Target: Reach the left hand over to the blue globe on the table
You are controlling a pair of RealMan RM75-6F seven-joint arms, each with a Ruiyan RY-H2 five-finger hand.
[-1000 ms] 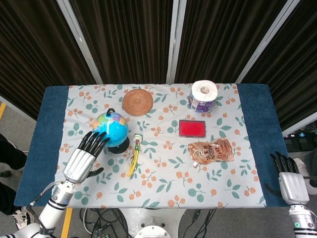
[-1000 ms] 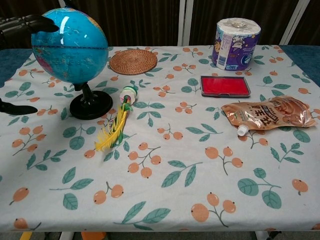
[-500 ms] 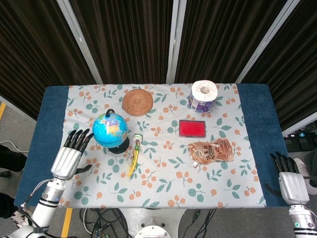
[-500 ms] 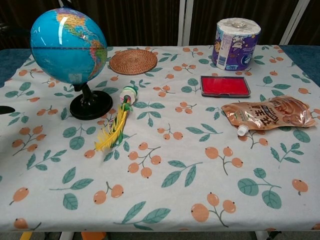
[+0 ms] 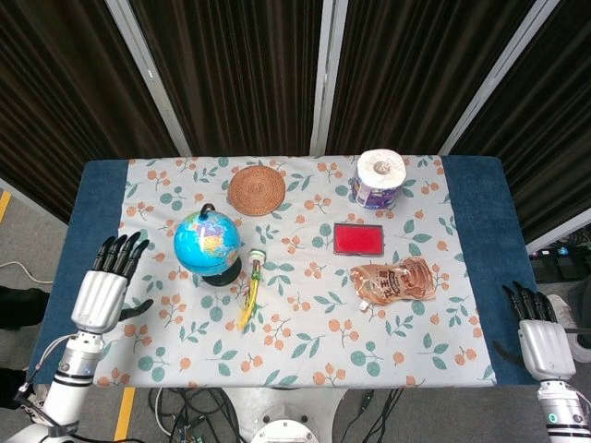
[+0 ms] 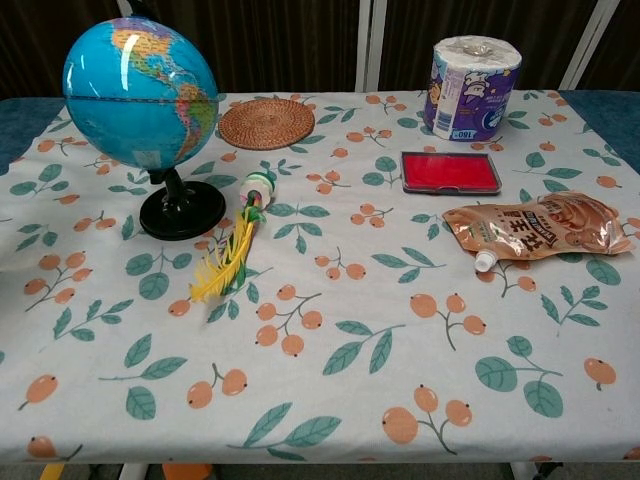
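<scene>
Since a second ago the left hand [image 5: 99,293] has drawn back from the blue globe [image 5: 207,243] to the bench's [image 5: 277,369] left edge, fingers spread, holding nothing. On its black stand, the globe sits upright on the left side, with a woven coaster [image 5: 257,189] behind it. At the near right corner the right hand [image 5: 543,343] holds nothing, fingers straight.
</scene>
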